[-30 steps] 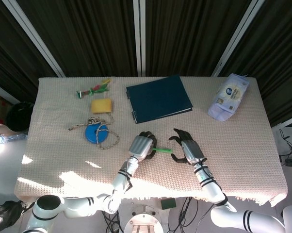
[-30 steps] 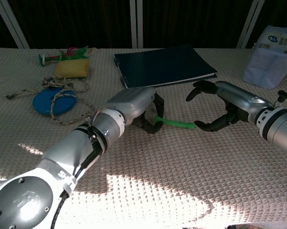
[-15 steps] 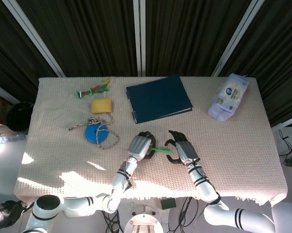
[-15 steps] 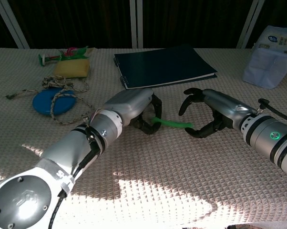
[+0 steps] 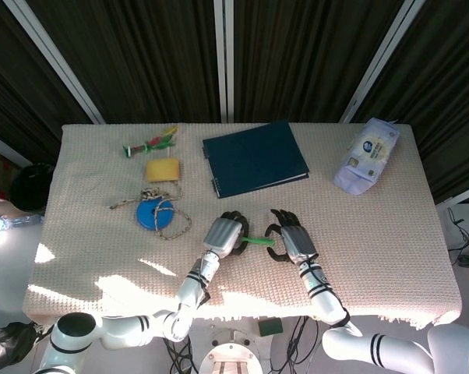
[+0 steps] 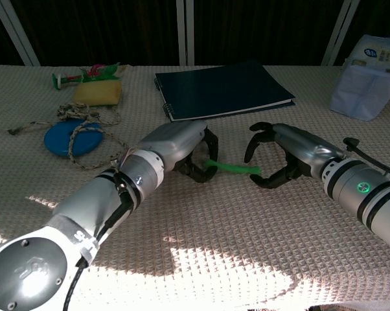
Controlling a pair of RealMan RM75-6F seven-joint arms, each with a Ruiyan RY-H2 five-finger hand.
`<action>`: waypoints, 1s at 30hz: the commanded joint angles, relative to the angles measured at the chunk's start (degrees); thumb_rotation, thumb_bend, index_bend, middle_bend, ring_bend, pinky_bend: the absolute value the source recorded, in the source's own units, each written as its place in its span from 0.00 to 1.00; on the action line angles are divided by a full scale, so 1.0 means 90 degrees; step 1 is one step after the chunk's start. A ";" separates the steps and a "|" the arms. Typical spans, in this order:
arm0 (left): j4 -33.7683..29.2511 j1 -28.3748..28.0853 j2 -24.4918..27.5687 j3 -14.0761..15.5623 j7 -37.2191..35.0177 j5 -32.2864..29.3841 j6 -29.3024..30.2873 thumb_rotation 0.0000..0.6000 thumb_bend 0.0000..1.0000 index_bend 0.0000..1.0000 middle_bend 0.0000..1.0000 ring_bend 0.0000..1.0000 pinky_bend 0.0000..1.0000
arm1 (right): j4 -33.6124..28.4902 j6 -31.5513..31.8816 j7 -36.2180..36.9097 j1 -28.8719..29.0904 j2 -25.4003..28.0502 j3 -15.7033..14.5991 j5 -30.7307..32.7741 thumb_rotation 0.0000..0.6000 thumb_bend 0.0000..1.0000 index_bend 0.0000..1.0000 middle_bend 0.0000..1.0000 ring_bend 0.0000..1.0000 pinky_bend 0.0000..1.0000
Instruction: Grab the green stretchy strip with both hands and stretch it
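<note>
A thin green stretchy strip [image 6: 232,168] [image 5: 259,241] runs between my two hands near the table's front middle. My left hand [image 6: 182,150] [image 5: 225,234] grips its left end, fingers curled around it. My right hand [image 6: 280,154] [image 5: 290,241] hovers at the strip's right end with thumb and fingers curved apart around the tip; the strip's end lies in the gap, not visibly pinched.
A dark blue folder [image 5: 254,157] lies behind the hands. A white wipes pack [image 5: 367,154] is at the back right. At the left lie a blue disc with rope [image 5: 155,212], a yellow sponge [image 5: 163,169] and a feathered toy [image 5: 150,145].
My right hand has moved left toward the strip's free end, and its fingers now curve around that end. The left hand keeps its grip and has barely shifted.
</note>
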 commanded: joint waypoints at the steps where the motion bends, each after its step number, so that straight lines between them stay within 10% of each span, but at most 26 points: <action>1: 0.0011 0.0001 0.0002 0.0008 -0.0009 -0.0007 -0.0011 0.97 0.42 0.59 0.34 0.20 0.23 | 0.0037 -0.0002 -0.0008 -0.0005 -0.0024 0.0000 0.0032 1.00 0.33 0.46 0.04 0.00 0.00; 30: 0.0066 -0.0021 0.0043 0.0007 -0.0103 -0.0119 -0.0148 0.97 0.42 0.59 0.33 0.20 0.23 | 0.0339 -0.0015 -0.0020 0.0059 -0.0246 0.0072 0.0125 1.00 0.38 0.51 0.06 0.00 0.00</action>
